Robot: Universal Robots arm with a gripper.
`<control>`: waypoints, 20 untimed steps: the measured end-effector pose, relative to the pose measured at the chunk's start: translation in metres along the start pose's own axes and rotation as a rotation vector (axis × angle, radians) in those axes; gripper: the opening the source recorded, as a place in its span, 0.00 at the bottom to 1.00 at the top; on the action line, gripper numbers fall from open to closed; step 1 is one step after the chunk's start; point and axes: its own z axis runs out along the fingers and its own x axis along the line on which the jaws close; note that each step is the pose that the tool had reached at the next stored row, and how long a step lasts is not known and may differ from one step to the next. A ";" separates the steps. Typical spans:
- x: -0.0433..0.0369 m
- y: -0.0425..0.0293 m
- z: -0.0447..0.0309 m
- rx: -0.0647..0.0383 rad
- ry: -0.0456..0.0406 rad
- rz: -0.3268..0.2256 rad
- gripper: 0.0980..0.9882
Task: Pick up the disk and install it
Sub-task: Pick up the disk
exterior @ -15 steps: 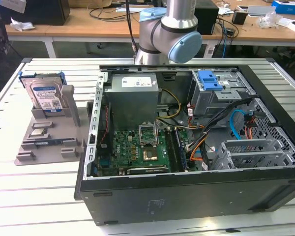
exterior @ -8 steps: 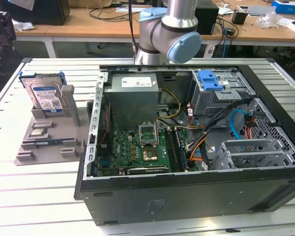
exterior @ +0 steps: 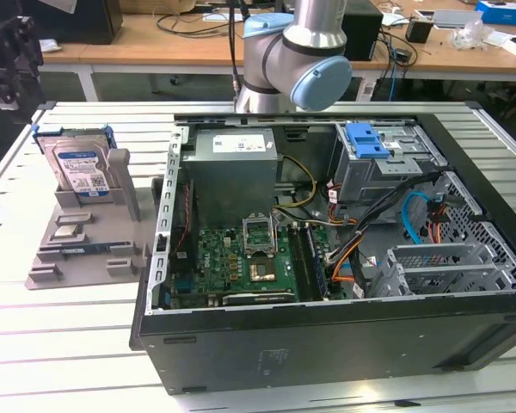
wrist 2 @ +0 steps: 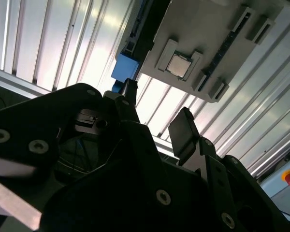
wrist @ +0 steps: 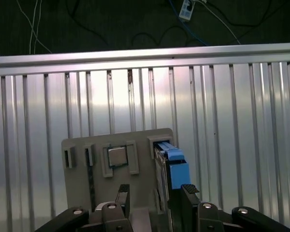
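Slatted table: carries all items.

Computer case: side open. In the exterior view its grey drive bay sits at the case's four o'clock. I judge the bay not yet loaded.

Grey holder: at the case's nine o'clock, near the case wall.

Disk: upright on edge in the holder's slot, not lifted. Pick-up and installation are both outstanding.

Gripper: fingers spread wide, empty, above the holder and apart from the disk.

Clearances: bare slats from the holder's six to twelve o'clock. The case rim stands at its three o'clock, and cables crowd the bay.
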 end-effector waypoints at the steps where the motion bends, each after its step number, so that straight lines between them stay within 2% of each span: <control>1: -0.0008 -0.0004 0.0000 0.000 0.0000 0.000 0.50; 5: -0.0037 -0.0014 0.0001 0.000 0.0002 -0.001 0.50; 11: -0.0062 -0.0034 0.0065 -0.001 0.0004 -0.001 0.50; 15: -0.0078 -0.0051 0.0120 -0.001 0.0005 -0.002 0.50; 20: -0.0101 -0.0075 0.0237 -0.001 0.0007 -0.006 0.50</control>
